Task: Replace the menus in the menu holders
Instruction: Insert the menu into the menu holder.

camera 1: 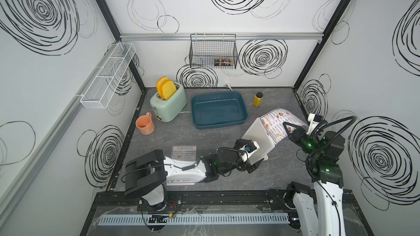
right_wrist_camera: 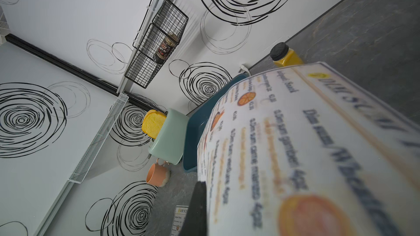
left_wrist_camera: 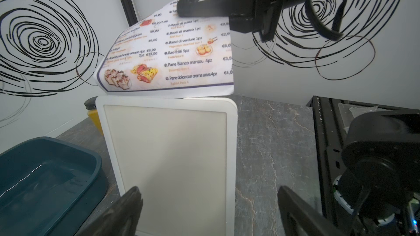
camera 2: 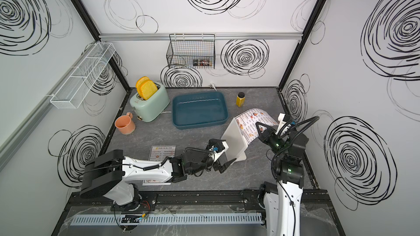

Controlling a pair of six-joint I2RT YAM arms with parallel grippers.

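Grey marbled table (camera 1: pixel 261 178) in a booth with swirl-patterned walls. At right stands the white holder (camera 1: pixel 256 136), its front blank. The right gripper (camera 1: pixel 286 126) pinches a curled menu (camera 1: pixel 273 119) whose lower edge meets the holder's top. The left gripper (left_wrist_camera: pixel 209 191) gapes at the holder's upper part, gripping nothing. A second menu (camera 1: pixel 184 153) lies flat, near left. Best to brace the holder and guide the paper straight along the slot.

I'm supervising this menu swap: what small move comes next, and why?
Probably ease the right claw down: it is shut on the curled menu, whose lower edge sits at the top rim of the menu holder, whose window is blank.
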